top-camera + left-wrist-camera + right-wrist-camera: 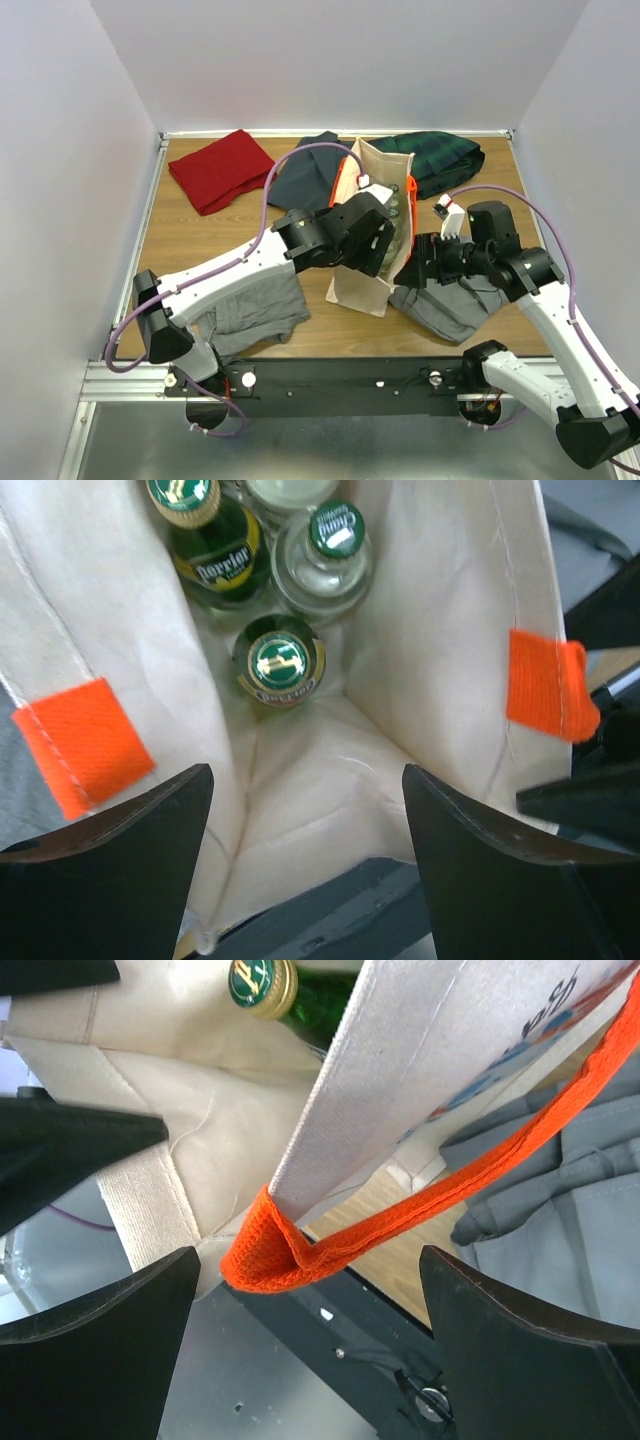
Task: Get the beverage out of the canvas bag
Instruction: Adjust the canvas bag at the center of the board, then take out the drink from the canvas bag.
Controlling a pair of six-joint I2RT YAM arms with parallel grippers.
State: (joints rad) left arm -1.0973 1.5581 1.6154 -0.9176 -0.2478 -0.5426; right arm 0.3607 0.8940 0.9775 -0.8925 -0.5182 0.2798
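The left gripper (305, 775) is being held over the mouth of the canvas bag (362, 288), its jaws spread apart and gripping nothing. The beverage bottles (281, 660) are being contained upright inside the bag. The right gripper (310, 1256) is being held wide open astride the orange handle (480, 1175), neither finger touching it.

Left arm (235, 268) and right arm (565, 325): white link shells, black joint housings, a lilac cable (266, 205) looped along each; matte black wedge fingers (110, 880).

Wooden table (190, 245) bearing canvas bag (358, 290), red cloth (220, 170), navy cloth (303, 182), green plaid cloth (442, 160), left grey garment (255, 312), right grey garment (450, 308).
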